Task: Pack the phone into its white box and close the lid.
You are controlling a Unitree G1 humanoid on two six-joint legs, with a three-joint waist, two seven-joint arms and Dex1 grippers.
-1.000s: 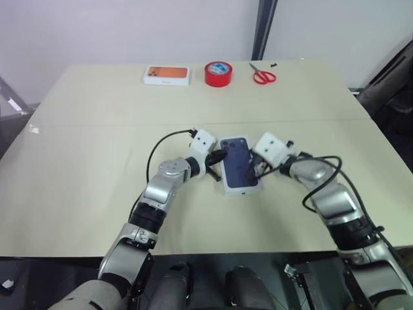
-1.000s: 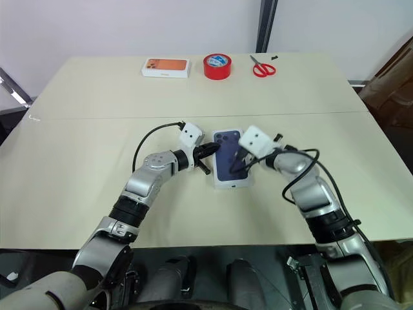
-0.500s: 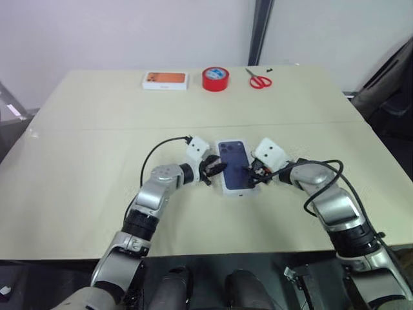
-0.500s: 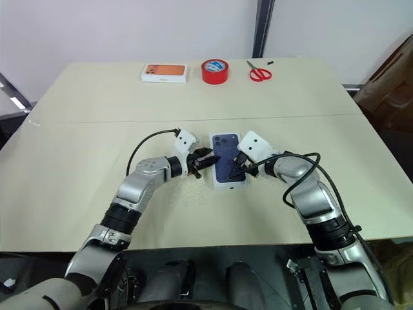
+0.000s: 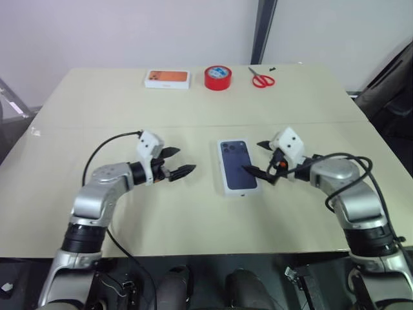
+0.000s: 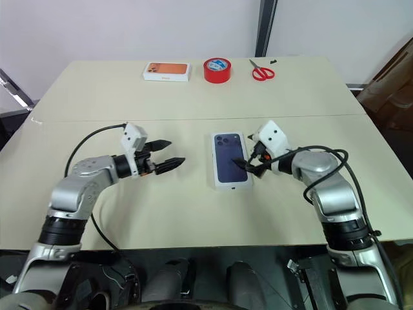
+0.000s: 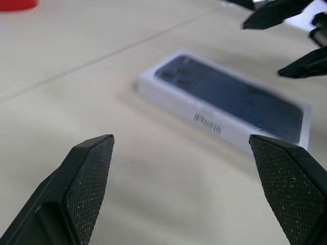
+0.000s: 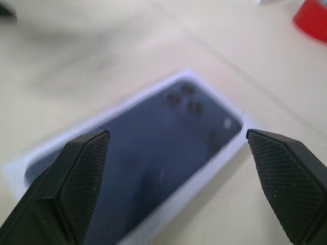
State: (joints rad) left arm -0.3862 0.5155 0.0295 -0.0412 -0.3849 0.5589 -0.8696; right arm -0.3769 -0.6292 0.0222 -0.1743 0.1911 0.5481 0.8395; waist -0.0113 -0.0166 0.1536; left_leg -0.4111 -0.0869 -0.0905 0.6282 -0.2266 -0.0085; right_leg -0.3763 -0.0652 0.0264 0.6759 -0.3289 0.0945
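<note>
The white box (image 5: 239,191) lies closed at the table's middle, and the lid (image 5: 237,164) on it shows its dark phone picture face up. The phone itself is hidden. My left gripper (image 5: 184,160) is open and hovers well to the left of the box, pointing at it, with nothing between its fingers (image 7: 87,184). My right gripper (image 5: 251,157) is open too, close to the box's right edge, its lower fingertip over the lid's rim. The left wrist view has the lid (image 7: 230,97) ahead; in the right wrist view the lid (image 8: 153,168) lies just beyond the fingertips.
Along the far edge of the table (image 5: 97,110) lie a white box with an orange picture (image 5: 167,78), a red tape roll (image 5: 218,77) and red scissors (image 5: 262,80). A seam crosses the table behind the box.
Both grippers have opened. The left gripper has drawn away to the left from the box's side; the right gripper has rolled a little and stays beside the box.
</note>
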